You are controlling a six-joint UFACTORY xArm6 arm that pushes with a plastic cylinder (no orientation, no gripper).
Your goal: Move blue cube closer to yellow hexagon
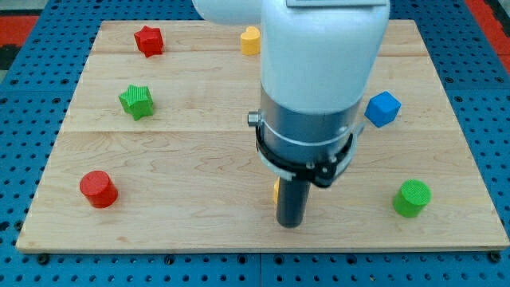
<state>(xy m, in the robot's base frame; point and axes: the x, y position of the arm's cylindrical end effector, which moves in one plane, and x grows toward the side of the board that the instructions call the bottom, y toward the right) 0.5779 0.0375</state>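
Rod and tip: nearest the camera, my tip [291, 225] sits low on the board, toward the view's bottom of the blue cube and well to its view's left; it is a bare rod with nothing to open or close, and it holds nothing.
Blue cube: the blue cube [382, 108] lies on the wooden board [183, 171], just to the view's right of the white arm housing [319, 56], well apart from my tip.
Yellow block by the rod: a sliver of a yellow block [276, 190] shows at the rod's view-left side, down and to the view's left of the blue cube; its shape cannot be made out, nor whether it touches the rod.
Other yellow block: a second yellow block [251, 40] sits up and to the view's left of the blue cube, near the board's top edge, partly cut off by the arm.
Green cylinder: the green cylinder [412, 198] stands toward the view's bottom from the blue cube, near the board's lower right.
Far blocks: well to the view's left of the blue cube are the green star [136, 101], the red star [148, 41] and the red cylinder [98, 189].
Surface: pale wood planks on a blue pegboard table [24, 119].
Open room: bare wood lies between the blue cube and the board's right edge, and between it and the green cylinder.
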